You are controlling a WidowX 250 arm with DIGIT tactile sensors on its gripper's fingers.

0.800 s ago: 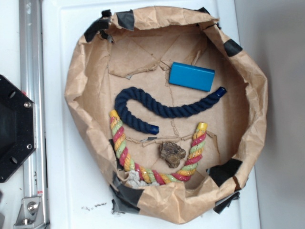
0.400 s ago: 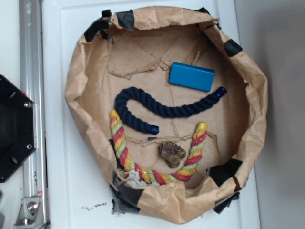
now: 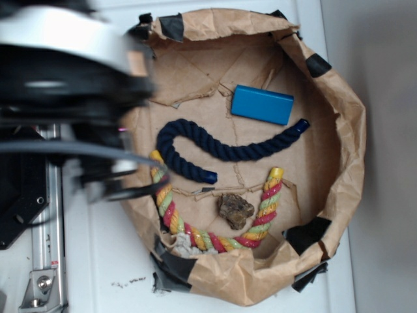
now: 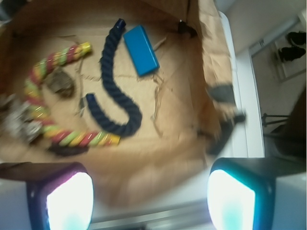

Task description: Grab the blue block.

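The blue block [image 3: 262,104] lies flat at the back right of the paper-lined bowl [image 3: 350,130]; in the wrist view the blue block [image 4: 141,50] sits at the top centre, beside one end of the navy rope [image 4: 112,91]. My gripper [image 4: 151,196] is open, its two glowing fingertips [image 4: 67,201] wide apart with nothing between them. It hovers over the bowl's left rim, far from the block. In the exterior view my blurred arm [image 3: 65,85] covers the bowl's upper left; the fingers are not distinct there.
A navy rope [image 3: 221,150] curves across the bowl's middle. A red, yellow and green rope [image 3: 215,228] and a brown lump [image 3: 234,210] lie at the front. Crumpled paper walls with black tape [image 3: 306,235] ring everything. A metal rail [image 3: 45,248] runs along the left.
My arm has swung into the exterior view from the left and now covers the bowl's upper-left rim. The block, ropes and lump have not moved.
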